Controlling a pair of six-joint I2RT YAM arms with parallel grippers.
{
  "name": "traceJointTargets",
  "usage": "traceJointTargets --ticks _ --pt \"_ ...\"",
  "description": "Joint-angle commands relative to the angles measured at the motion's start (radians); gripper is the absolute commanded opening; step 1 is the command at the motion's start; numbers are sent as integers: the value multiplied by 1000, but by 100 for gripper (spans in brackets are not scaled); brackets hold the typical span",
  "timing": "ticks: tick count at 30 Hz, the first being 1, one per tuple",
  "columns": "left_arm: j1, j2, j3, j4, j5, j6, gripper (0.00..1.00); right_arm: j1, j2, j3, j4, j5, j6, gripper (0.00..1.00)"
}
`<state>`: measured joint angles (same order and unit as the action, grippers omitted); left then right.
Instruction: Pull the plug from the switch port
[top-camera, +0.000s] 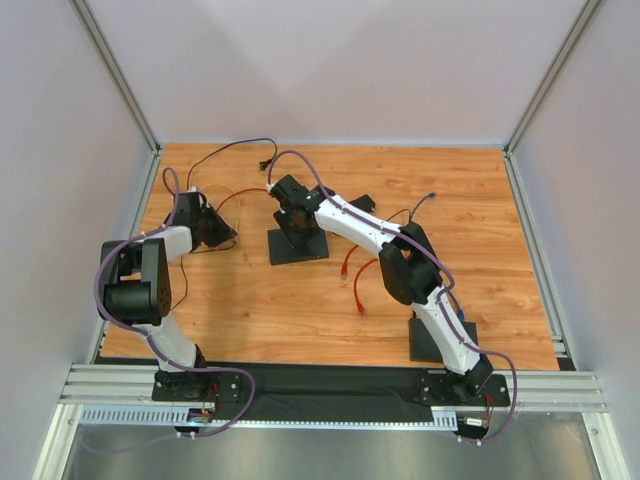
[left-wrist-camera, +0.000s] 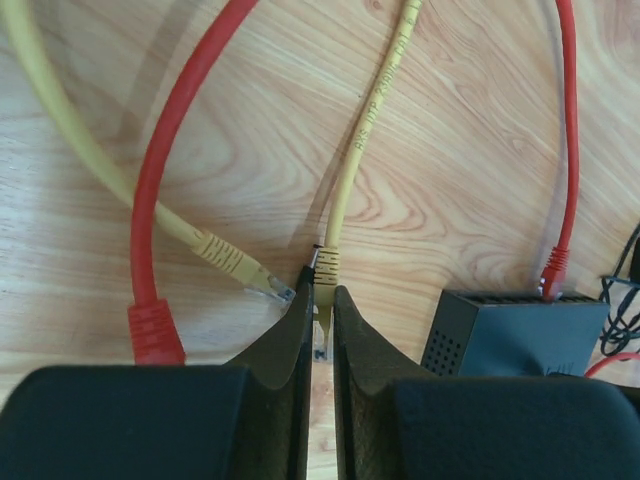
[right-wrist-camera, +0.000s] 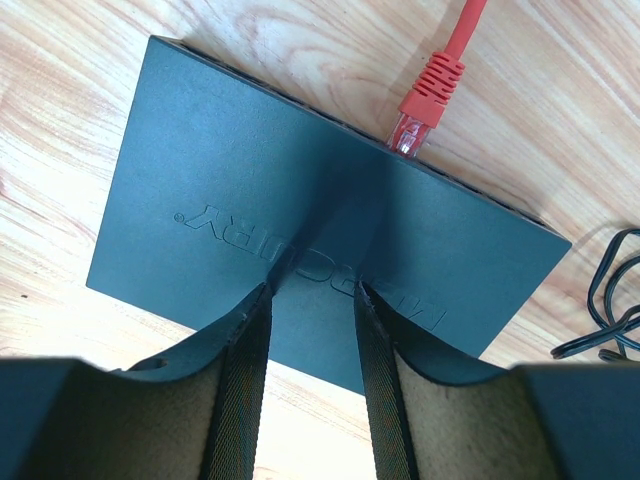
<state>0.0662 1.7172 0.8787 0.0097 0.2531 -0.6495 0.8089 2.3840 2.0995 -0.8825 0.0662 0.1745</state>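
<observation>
The switch (right-wrist-camera: 250, 180) lies flat near the middle of the counter (top-camera: 470, 210), a little toward the far edge. A red plug (right-wrist-camera: 428, 95) sits in a port on one long side of it. The right tool (right-wrist-camera: 313, 292) is over the top of the switch, with its fingers spread apart and nothing between them. On the left side of the counter, the left tool (left-wrist-camera: 322, 292) is closed on a yellow plug (left-wrist-camera: 326, 266). A second yellow plug (left-wrist-camera: 240, 265) lies loose just beside it. A dark box (left-wrist-camera: 520, 330) with a red cable (left-wrist-camera: 553, 268) in it stands near.
</observation>
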Motion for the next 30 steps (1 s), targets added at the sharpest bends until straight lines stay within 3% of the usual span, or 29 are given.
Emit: traceJointTargets --ticks 1,2,5,8,15,21,30 --pt "7 -14 19 16 -21 5 3 9 60 -70 -179 -48 -4 41" --pt "7 -22 16 22 -20 7 16 9 58 -70 -177 -51 -3 41" --pt "6 -36 -1 47 -12 4 35 7 41 -78 -173 -51 2 41" --pt "7 -62 -26 85 12 -1 41 6 17 -84 -165 -51 10 42" --pt "6 -162 -93 196 80 -9 44 -5 -61 -113 -145 -51 23 43" --pt "-22 -211 -115 325 187 2 44 -39 -201 -239 -72 -97 46 45" --pt "-184 -130 -23 443 316 -16 43 -119 -332 -369 34 -180 66 48"
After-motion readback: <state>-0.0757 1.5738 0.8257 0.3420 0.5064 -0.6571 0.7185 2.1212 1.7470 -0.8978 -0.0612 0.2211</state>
